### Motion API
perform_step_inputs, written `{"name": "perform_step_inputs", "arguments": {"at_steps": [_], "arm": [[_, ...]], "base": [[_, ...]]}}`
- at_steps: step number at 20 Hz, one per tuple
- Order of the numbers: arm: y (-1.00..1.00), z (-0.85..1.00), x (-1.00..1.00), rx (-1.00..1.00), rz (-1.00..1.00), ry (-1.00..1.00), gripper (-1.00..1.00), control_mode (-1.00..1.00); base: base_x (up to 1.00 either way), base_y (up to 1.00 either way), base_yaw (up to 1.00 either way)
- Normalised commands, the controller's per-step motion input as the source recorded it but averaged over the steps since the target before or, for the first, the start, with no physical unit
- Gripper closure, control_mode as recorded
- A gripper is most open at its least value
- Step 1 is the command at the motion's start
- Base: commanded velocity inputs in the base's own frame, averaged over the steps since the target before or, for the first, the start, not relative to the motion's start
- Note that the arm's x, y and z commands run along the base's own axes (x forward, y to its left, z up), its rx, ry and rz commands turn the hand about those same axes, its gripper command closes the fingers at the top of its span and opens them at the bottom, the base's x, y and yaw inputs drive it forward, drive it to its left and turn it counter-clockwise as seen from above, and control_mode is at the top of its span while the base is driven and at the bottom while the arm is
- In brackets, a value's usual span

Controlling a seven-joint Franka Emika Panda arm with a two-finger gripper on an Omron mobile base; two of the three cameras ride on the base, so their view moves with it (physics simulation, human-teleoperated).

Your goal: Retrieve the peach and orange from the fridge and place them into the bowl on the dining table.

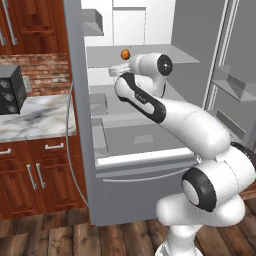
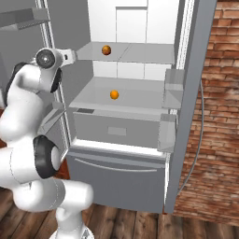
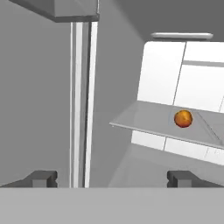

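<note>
The fridge (image 2: 116,172) stands with both doors open. The dull reddish-tan peach (image 2: 106,50) lies on the upper grey shelf, where the left base view also shows the peach (image 1: 125,54). One shelf lower rests the bright orange (image 2: 114,94). My gripper (image 3: 111,179) is open, its two dark fingertips wide apart with nothing between them. It hovers at the left side of the fridge opening, about level with the upper shelf, short of the peach (image 3: 183,118), which sits ahead and to the right. The gripper (image 1: 116,70) is just below and left of the peach. The bowl and dining table are out of view.
Door bins (image 2: 172,84) hang on the open right door, close to the shelves. A marble wall counter (image 1: 35,117) with wood drawers and a black appliance (image 1: 11,90) stands left of the fridge. A brick wall (image 2: 219,121) is on the right. A closed grey drawer (image 1: 145,145) fills the lower fridge.
</note>
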Motion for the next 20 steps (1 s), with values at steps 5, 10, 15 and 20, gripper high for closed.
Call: {"name": "perform_step_inputs", "arguments": {"at_steps": [5, 10, 15, 20], "arm": [[-1.0, 0.56, -0.38, -0.12, -0.21, 0.09, -1.0, -1.0], [-0.74, 0.1, -1.0, 0.0, -0.12, 0.02, -1.0, -1.0], [-0.5, -0.55, -1.0, 0.0, 0.0, 0.1, -1.0, -1.0], [-0.22, -0.64, -1.0, 0.03, 0.02, 0.05, -1.0, -1.0]], "base": [[0.0, 0.0, 0.0], [0.0, 0.0, 0.0], [0.0, 0.0, 0.0], [0.0, 0.0, 0.0]]}}
